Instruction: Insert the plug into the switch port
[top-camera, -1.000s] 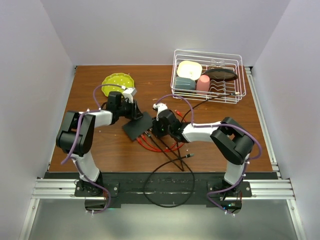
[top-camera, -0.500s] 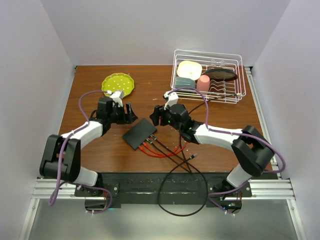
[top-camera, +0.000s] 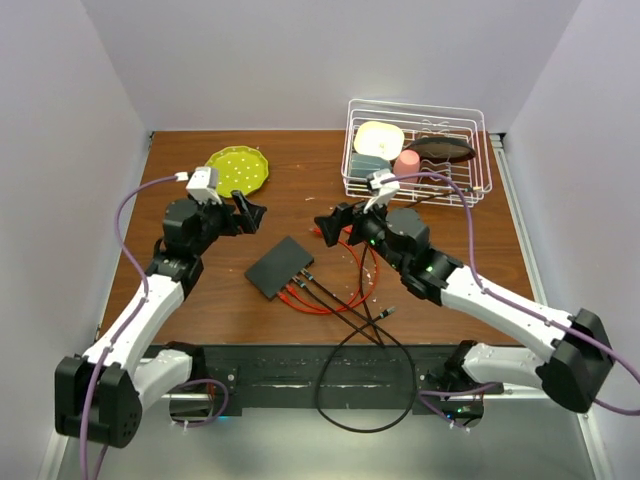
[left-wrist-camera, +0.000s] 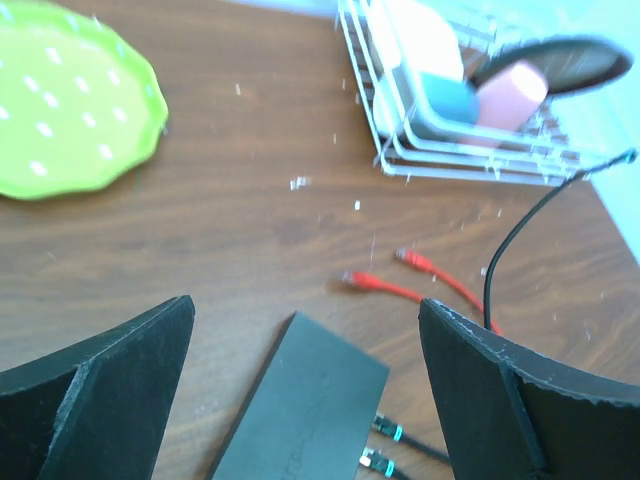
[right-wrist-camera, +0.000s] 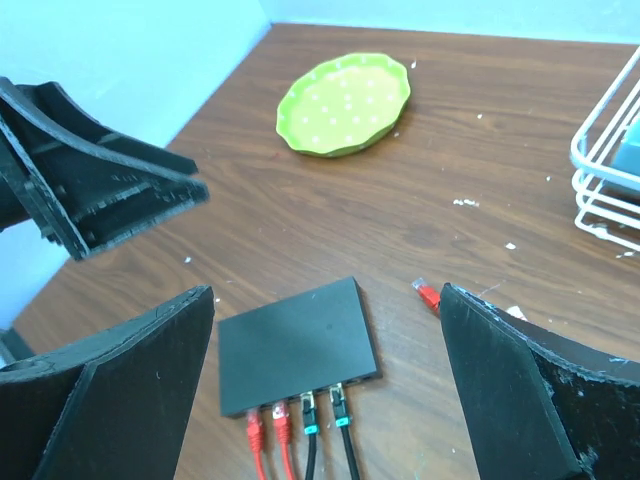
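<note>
Over the last second both arms have lifted off the switch (top-camera: 283, 266) and pulled back to either side of it. A second ago the left gripper (top-camera: 246, 212) was at its far edge and the right gripper (top-camera: 334, 222) at its port edge (right-wrist-camera: 362, 379). Now both hang above the table, well apart from the box.

Both wrist views show the jaws spread wide with nothing between them.

The switch lies flat between the arms, untouched. Four seated plugs (right-wrist-camera: 338, 395) sit side by side in the port edge: two red, two black. Whether any port is free cannot be told.

A loose red plug (right-wrist-camera: 428, 294) lies on the wood near the switch's far right corner.

Judgement: releasing and retreating suggests that an insertion is finished. How firmly the plugs sit cannot be seen. If the loose red plug is the one meant, it is not yet picked up.
</note>
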